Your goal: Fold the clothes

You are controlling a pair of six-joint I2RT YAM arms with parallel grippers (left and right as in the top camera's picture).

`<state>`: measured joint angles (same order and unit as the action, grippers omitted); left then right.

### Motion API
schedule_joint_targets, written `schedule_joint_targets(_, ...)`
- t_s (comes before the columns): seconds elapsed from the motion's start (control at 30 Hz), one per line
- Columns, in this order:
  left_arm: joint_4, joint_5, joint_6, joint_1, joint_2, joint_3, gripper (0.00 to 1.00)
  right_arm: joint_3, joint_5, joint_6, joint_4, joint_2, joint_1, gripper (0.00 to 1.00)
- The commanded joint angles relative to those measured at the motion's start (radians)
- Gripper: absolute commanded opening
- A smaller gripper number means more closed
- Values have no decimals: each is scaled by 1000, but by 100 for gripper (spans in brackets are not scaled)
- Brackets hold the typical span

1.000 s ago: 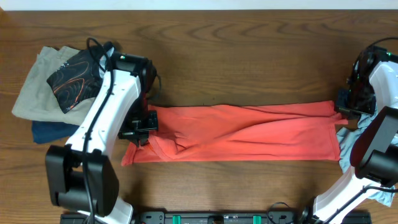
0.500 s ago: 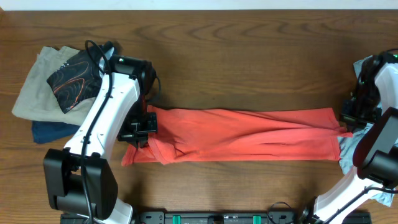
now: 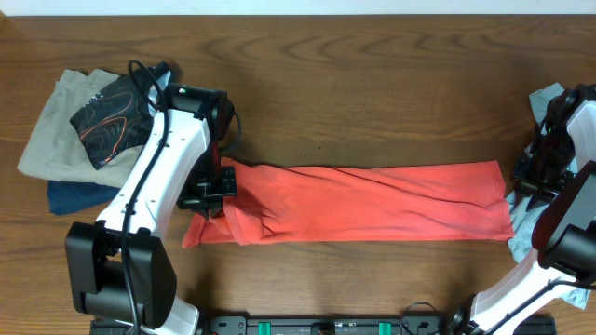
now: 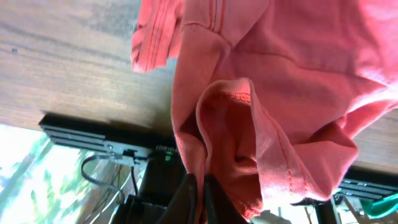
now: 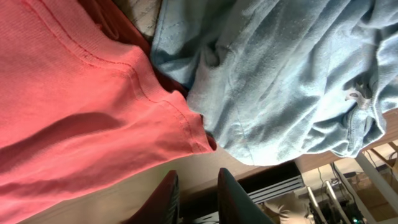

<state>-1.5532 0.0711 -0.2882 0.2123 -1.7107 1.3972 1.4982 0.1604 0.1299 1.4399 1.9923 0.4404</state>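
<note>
My left pincer (image 4: 200, 193) is clenched on a bunched fold of the coral-red T-shirt (image 3: 363, 200), at the garment's left end. The shirt lies pulled out in a long flat band across the middle of the table (image 3: 372, 84), reaching from left of centre almost to the right edge. My right pincer (image 5: 198, 186) stands parted with nothing between its fingers. The shirt's hemmed corner lies just beyond the tips, against the pale blue-grey shirt (image 5: 280, 81) crumpled at the right edge. A pile of other garments (image 3: 56, 140) sits by the left edge.
</note>
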Motion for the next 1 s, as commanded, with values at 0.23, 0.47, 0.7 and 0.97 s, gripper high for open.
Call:
schedule_joint_targets(0.23, 21, -12, -2, 0, 11, -6, 6, -42, -259, -126, -134, 2, -6, 11)
schedule_joint_targets(0.47, 119, 71, -2, 0, 11, -6, 6, -193, -274, -128, -308, 2, -43, 9)
schedule_joint_targets(0.7, 298, 168, -2, 4, 9, -6, 6, -277, -274, -127, -408, 2, -56, 9)
schedule_joint_targets(0.97, 484, 139, -39, 42, -31, -47, 6, -276, -274, -127, -408, 2, -55, 8)
